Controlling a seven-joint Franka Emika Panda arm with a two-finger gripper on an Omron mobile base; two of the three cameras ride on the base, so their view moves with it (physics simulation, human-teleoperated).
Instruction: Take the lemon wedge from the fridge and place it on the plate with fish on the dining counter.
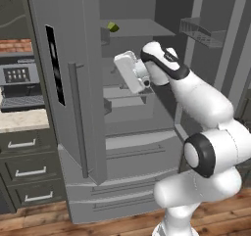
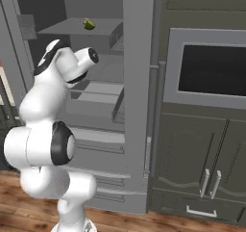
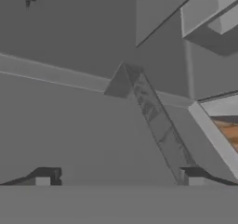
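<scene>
The grey fridge [image 1: 63,59] stands with both doors open, and its right door [image 2: 139,58] faces the right base view. The lemon wedge [image 1: 113,27], small and yellow-green, lies on an upper shelf inside [image 2: 89,24]. My gripper [image 1: 126,69] reaches into the fridge at the middle shelves, below the wedge and slightly to its right, well apart from it. The hand view looks at bare grey shelf and wall, and the gripper [image 3: 119,176] is open with nothing between its fingertips [image 3: 46,176]. The plate with fish and the dining counter are out of view.
A wire door bin [image 1: 203,32] hangs on the open right door. At the left stand a small beige countertop over drawers [image 1: 22,120] and a coffee machine [image 1: 19,83]. Dark cabinets with a built-in oven [image 2: 211,67] stand right of the fridge. The floor is wood.
</scene>
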